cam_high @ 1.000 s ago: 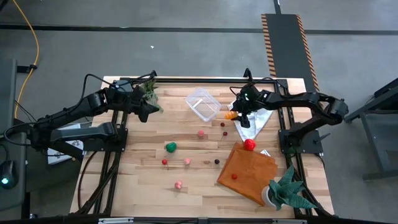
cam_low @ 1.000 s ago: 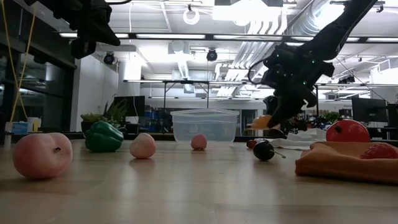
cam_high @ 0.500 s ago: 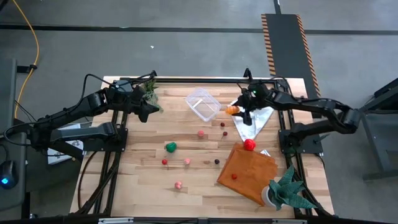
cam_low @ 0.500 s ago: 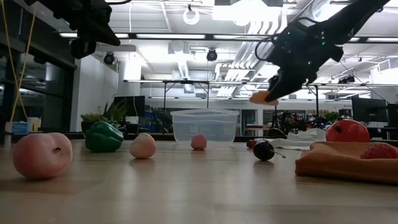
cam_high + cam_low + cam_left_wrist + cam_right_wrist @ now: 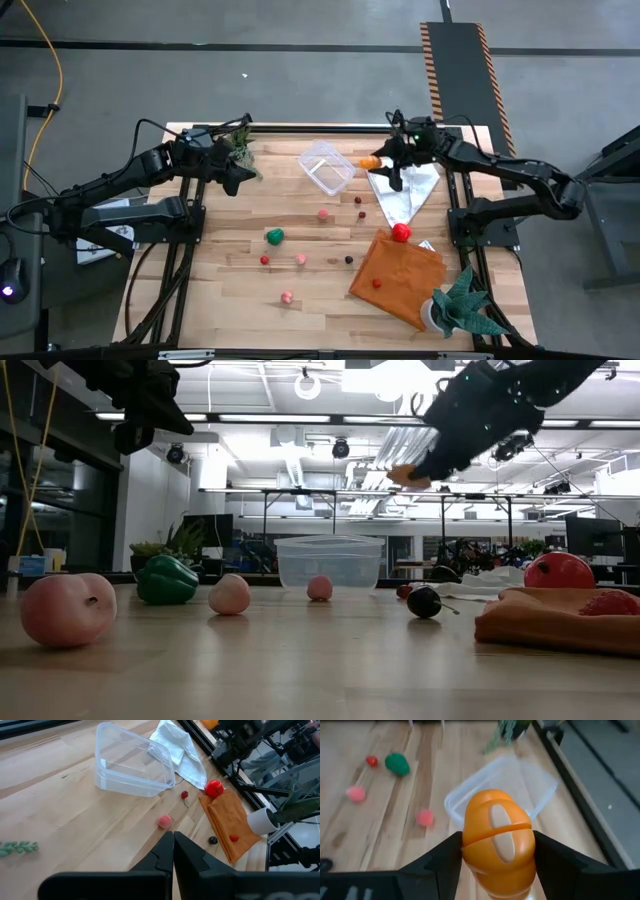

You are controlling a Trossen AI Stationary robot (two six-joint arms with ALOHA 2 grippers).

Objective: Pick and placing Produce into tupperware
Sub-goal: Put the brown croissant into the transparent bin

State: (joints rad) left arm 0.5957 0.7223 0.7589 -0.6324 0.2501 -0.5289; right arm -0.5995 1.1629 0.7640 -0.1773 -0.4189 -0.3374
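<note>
From above, an orange fruit (image 5: pixel 371 161) is gripped by the right gripper (image 5: pixel 378 163) just beside the tupperware (image 5: pixel 326 167); the left gripper (image 5: pixel 233 176), clenched on nothing, is parked well apart from the tupperware.

At table height, the fruit (image 5: pixel 404 474) is carried high above the tupperware's (image 5: pixel 330 563) rim.

In the right wrist view, the tupperware (image 5: pixel 535 785) is seen beyond the fruit (image 5: pixel 498 838). Release is best delayed until the fruit is centred over the opening and lowered.
</note>
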